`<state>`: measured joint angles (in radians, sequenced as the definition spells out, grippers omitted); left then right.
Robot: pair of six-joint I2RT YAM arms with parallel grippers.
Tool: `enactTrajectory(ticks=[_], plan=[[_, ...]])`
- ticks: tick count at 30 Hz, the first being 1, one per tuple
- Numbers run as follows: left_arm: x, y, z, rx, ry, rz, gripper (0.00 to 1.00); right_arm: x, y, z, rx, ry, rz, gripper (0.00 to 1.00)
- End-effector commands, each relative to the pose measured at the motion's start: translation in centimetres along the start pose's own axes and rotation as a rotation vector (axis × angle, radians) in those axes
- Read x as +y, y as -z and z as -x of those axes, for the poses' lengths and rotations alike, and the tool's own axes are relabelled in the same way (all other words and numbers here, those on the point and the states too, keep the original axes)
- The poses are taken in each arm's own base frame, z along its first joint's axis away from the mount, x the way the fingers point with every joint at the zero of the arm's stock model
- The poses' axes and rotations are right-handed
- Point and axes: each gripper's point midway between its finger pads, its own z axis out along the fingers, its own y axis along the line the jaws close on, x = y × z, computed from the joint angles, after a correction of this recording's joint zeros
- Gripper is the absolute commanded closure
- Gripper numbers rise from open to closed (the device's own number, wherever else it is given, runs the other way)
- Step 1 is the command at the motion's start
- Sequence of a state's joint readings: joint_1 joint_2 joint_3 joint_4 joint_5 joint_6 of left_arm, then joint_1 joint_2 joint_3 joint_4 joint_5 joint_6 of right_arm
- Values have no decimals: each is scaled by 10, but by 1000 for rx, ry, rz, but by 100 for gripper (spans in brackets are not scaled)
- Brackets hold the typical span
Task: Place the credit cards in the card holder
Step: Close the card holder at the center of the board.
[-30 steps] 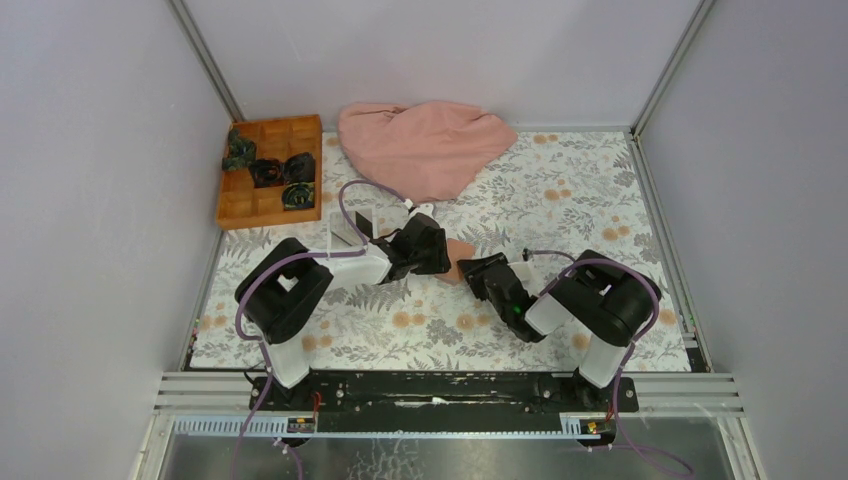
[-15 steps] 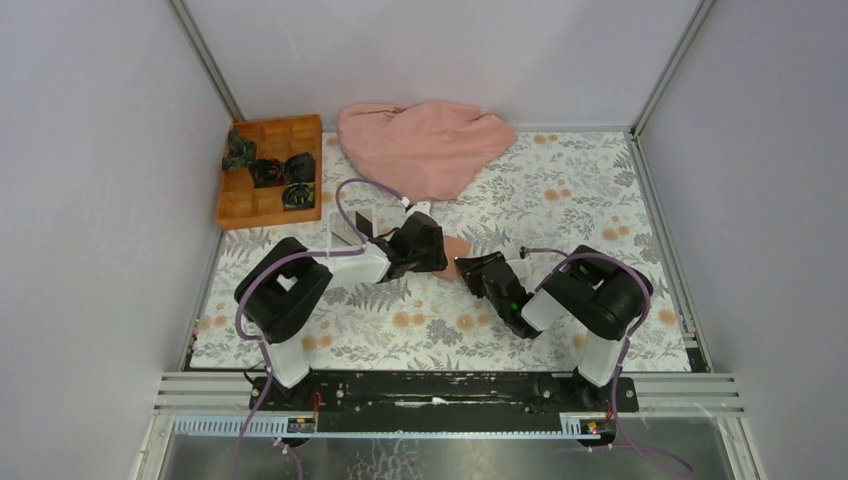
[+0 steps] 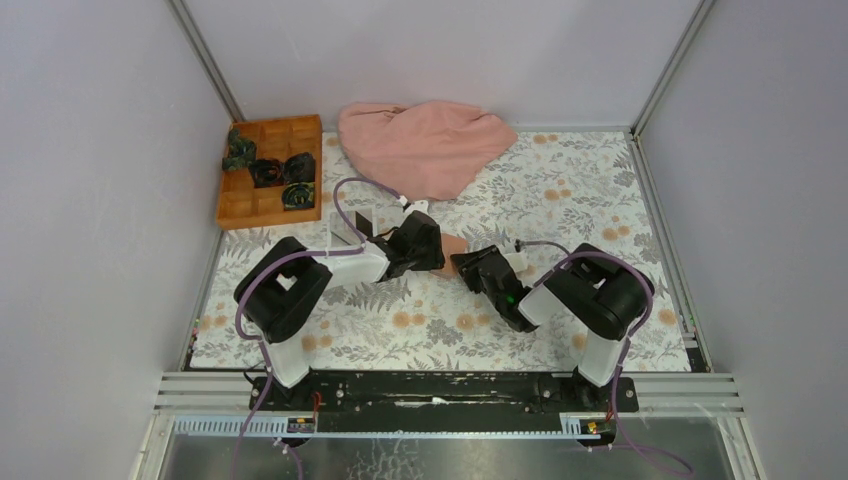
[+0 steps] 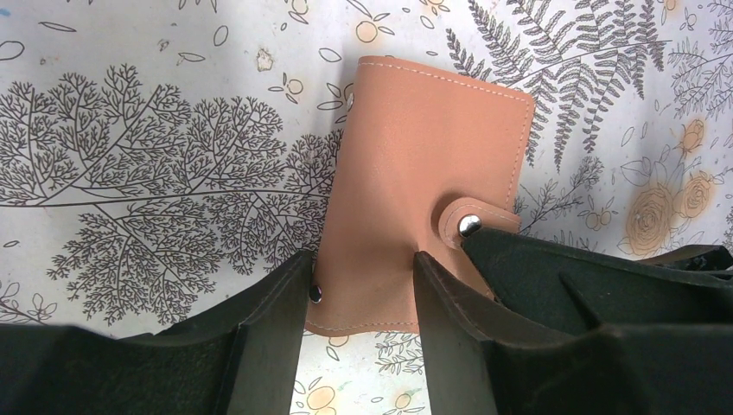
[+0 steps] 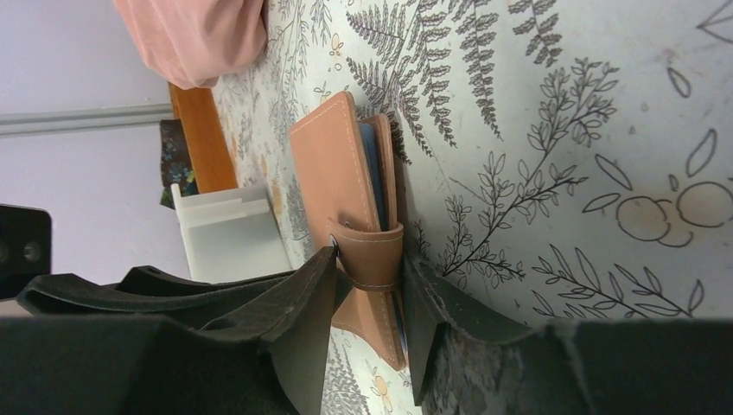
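Note:
The card holder [image 4: 423, 156] is a tan-brown folded wallet lying flat on the floral mat, with its snap strap [image 4: 467, 226] on the right edge. The edge of a blue credit card [image 5: 372, 169] shows inside the fold; other credit cards are hidden. My left gripper [image 4: 363, 268] is open. Its tips rest at the holder's near end, one at the left edge and one on the cover. My right gripper [image 5: 370, 259] is part open around the strap edge of the holder [image 5: 333, 164], one finger on the snap and one against the mat side. In the top view the two grippers [image 3: 432, 250] [image 3: 465, 265] meet over the holder [image 3: 455, 244].
A white tray [image 3: 345, 228] stands just left of the left gripper. An orange wooden compartment box [image 3: 262, 205] with dark items sits at the back left. A pink cloth [image 3: 425, 145] lies heaped at the back centre. Grey walls enclose the mat.
My right gripper has moved only slightly left, still at the holder's strap side. The left arm has stayed where it was.

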<state>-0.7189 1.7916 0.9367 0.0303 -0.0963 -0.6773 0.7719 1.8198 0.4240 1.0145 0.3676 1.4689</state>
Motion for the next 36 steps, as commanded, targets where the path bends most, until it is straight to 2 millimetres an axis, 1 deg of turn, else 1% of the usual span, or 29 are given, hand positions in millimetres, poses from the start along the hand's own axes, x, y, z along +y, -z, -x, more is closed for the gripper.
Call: enactTrajectory(ticks=[1, 5, 12, 21, 25, 28, 33, 36], plan=[[40, -7, -52, 161, -58, 123, 46, -19, 0, -10, 58, 133, -98, 57], [42, -7, -53, 162, -63, 137, 46, -19, -5, -12, 61, 135, -106, 57], [46, -7, -55, 169, -72, 146, 47, -28, -15, -21, 96, 126, -132, 57], [55, -11, -59, 182, -81, 184, 47, -28, -25, -30, 146, 216, -162, 56], [57, -12, -58, 188, -83, 189, 48, -32, -26, -34, 172, 253, -168, 56], [58, -13, -58, 189, -80, 190, 47, -40, -26, -34, 180, 258, -184, 56], [58, -14, -57, 192, -80, 190, 48, -48, -30, -39, 221, 267, -197, 55], [57, -14, -57, 193, -82, 190, 48, -48, -31, -40, 234, 280, -195, 55]])
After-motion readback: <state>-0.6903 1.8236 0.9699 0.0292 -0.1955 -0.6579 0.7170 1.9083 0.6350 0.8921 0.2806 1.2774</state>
